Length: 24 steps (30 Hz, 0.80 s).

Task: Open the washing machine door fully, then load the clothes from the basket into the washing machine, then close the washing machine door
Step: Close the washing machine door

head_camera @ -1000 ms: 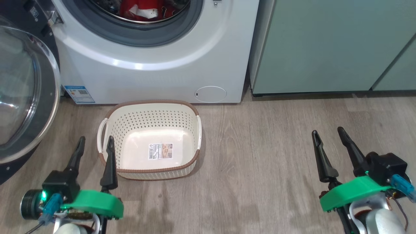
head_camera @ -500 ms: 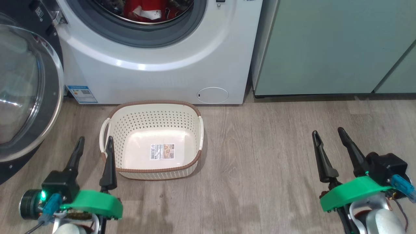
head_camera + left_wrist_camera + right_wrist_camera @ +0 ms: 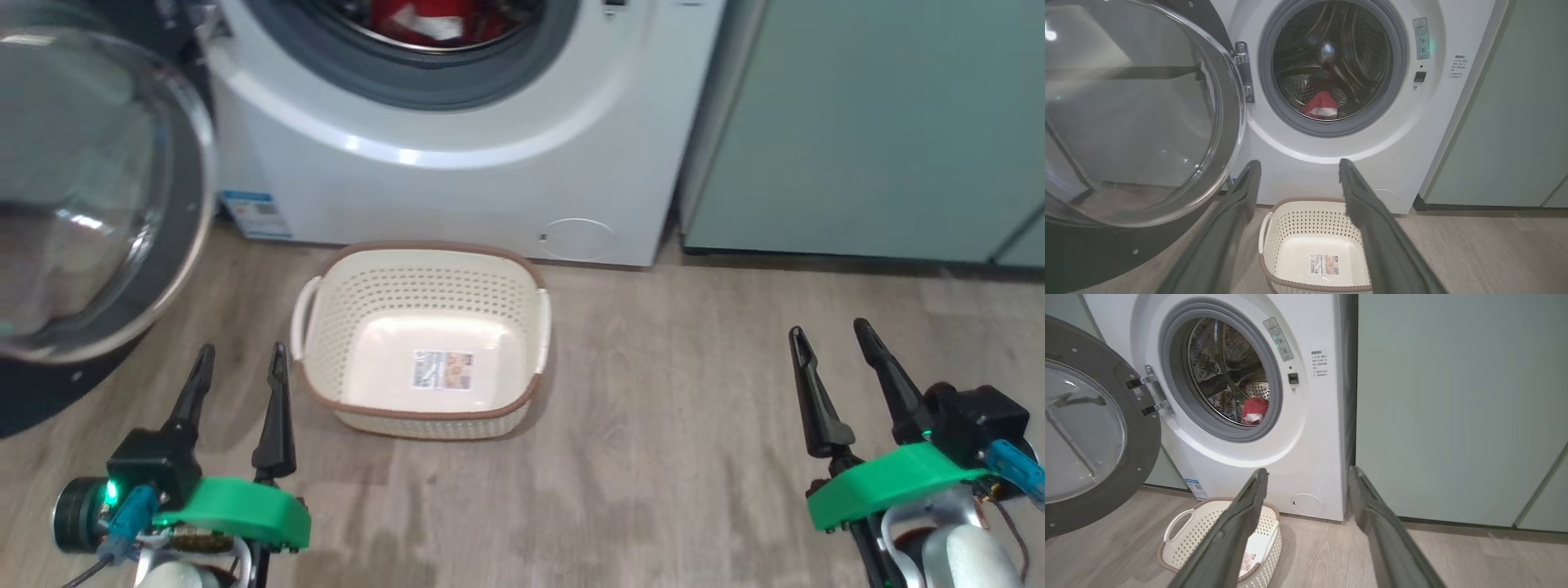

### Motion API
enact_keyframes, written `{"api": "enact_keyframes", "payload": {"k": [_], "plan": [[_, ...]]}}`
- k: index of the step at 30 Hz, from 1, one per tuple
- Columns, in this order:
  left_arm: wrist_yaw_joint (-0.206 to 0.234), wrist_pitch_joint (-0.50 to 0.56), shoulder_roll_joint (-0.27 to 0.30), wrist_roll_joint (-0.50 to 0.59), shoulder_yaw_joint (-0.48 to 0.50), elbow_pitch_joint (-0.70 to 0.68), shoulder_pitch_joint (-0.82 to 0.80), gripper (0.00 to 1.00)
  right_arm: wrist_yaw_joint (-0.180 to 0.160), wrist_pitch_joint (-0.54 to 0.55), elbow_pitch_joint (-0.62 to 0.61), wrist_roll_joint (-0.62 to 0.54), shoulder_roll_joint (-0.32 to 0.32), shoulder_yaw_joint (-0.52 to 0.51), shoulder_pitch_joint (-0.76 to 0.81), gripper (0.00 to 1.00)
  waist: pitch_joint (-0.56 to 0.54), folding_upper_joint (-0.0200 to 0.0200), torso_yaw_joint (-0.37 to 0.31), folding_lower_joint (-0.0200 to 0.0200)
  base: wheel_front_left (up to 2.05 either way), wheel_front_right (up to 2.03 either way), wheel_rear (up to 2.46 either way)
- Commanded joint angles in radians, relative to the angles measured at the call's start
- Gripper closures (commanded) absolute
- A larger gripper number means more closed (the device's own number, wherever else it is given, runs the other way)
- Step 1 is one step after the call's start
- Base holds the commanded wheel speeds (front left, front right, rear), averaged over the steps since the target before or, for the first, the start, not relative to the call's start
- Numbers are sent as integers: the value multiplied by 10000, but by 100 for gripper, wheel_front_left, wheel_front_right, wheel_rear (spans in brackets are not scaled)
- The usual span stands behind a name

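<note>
- The clothes [image 3: 1321, 105] lie as one red-and-white bundle low in the steel drum. I cannot tell how many garments it holds.
- The one basket [image 3: 424, 282] stands empty on the floor [image 3: 669, 457], just near of the washing machine [image 3: 457, 188], so loading looks done.
- The one washing machine door [image 3: 90, 204] hangs wide open at the left, hinged on the left of the opening. Closing it appears to be the step in hand.
- The next move likely calls for reaching the door's far side and swinging it right until it latches, keeping clear of the basket.
- There are two grippers. The left gripper [image 3: 243, 353] is near the door and the right gripper [image 3: 826, 328] is well apart at the right. Both have fingers spread and hold nothing.
</note>
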Motion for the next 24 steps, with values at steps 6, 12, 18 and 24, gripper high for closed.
{"api": "enact_keyframes", "payload": {"k": [6,12,18,24], "plan": [[134,-150,118,-84,506,-239,-552,0,0,44,-530,41,-35,320,-213,0,-5,-1,1189,0,0,0,0],[207,-220,34,-116,556,-276,-500,0,0,94,-496,81,-35,423,-242,0,-82,-1,2169,0,0,0,0],[274,-266,-45,-160,595,-287,-391,0,0,154,-484,59,-35,494,-247,0,-174,-1,2928,0,0,0,0],[280,-303,-67,-195,640,-287,-305,0,0,214,-487,63,-35,516,-216,0,-246,-1,3347,0,0,0,0]]}}
